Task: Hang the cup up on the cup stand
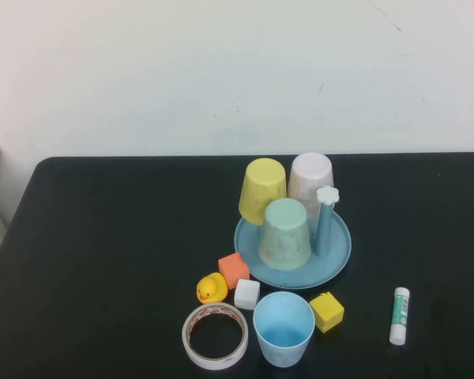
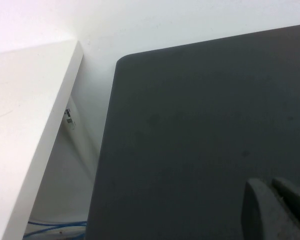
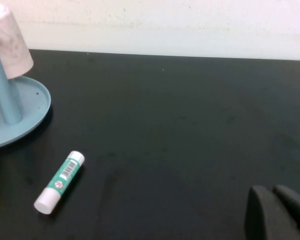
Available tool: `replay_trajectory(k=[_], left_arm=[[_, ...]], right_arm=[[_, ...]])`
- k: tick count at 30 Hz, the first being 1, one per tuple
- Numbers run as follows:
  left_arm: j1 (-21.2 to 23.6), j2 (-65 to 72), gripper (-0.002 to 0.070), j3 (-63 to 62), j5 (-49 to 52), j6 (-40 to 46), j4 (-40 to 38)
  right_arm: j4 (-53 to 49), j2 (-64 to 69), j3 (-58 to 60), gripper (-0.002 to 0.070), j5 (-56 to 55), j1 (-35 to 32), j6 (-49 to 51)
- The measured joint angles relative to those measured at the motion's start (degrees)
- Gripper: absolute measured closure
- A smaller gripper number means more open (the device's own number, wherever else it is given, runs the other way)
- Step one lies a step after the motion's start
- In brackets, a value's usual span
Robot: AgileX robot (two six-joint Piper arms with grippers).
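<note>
The light sky-blue cup stands upright, mouth up, near the table's front edge. Just behind it sits the round blue cup stand, whose free peg carries a white flower knob. Mint-green, yellow and pale pink-white cups sit upside down on the stand. Neither arm shows in the high view. My left gripper is shut and empty over bare black table near its left corner. My right gripper is shut and empty, to the right of the cup stand and its peg.
Around the cup lie a tape roll, a white cube, a rubber duck, an orange cube and a yellow cube. A glue stick lies to the right. A white surface stands beside the table's left edge.
</note>
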Motion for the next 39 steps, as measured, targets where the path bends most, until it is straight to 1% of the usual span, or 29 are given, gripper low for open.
replay_trajectory(k=[6,9,11,12,13,15,16,17,19,24,26,30,33,37,39], left_arm=[[0.0,0.0,0.0676,0.0,0.0,0.0,0.0],[0.0,0.0,0.0676,0.0,0.0,0.0,-0.1],[0.0,0.0,0.0676,0.0,-0.5,-1.6,-3.4],[0.0,0.0,0.0676,0.0,-0.8,-4.0,-8.3],[0.0,0.0,0.0676,0.1,-0.8,-10.0,-21.2],[0.0,0.0,0.0676,0.1,-0.7,-15.3,-36.3],[0.0,0.0,0.0676,0.1,-0.9,-16.3,-42.2],[0.0,0.0,0.0676,0.1,-1.3,-16.6,-46.1],[0.0,0.0,0.0676,0.1,-3.0,-16.6,-50.1],[0.0,0.0,0.0676,0.1,-7.4,-16.4,-54.6],[0.0,0.0,0.0676,0.1,-7.6,-14.2,-55.5],[0.0,0.0,0.0676,-0.6,-4.5,-1.6,-55.8],[0.0,2.8,0.0676,-5.4,0.9,6.5,-53.6],[0.0,12.3,0.0676,-13.7,8.5,12.5,-46.1],[0.0,17.1,0.0676,-17.8,12.2,15.8,-43.9]], right_arm=[[3.0,0.0,0.0,0.0678,0.0,0.0,0.0],[6.1,0.0,0.0,0.0678,0.0,0.0,0.0],[11.3,0.0,0.0,0.0678,0.0,0.0,0.0],[15.6,0.0,0.0,0.0678,0.0,0.0,0.3],[27.6,0.0,0.2,0.0678,0.2,0.0,2.1],[40.0,0.0,0.3,0.0678,0.6,0.0,4.0],[45.9,0.0,0.3,0.0678,0.7,0.0,4.3],[49.7,0.0,0.3,0.0678,0.6,0.0,4.3],[54.9,0.0,0.3,0.0678,0.5,0.0,3.9],[57.8,0.0,0.3,0.0678,0.3,0.0,-1.8],[58.0,0.0,0.3,0.0678,0.9,0.0,-2.8],[58.0,0.0,0.3,0.0678,2.8,0.0,-8.5],[57.9,0.0,0.3,0.0678,3.6,0.0,-12.0],[57.8,0.0,0.3,0.0678,3.8,0.0,-14.0],[57.8,0.0,0.3,0.0678,3.8,0.0,-14.3]])
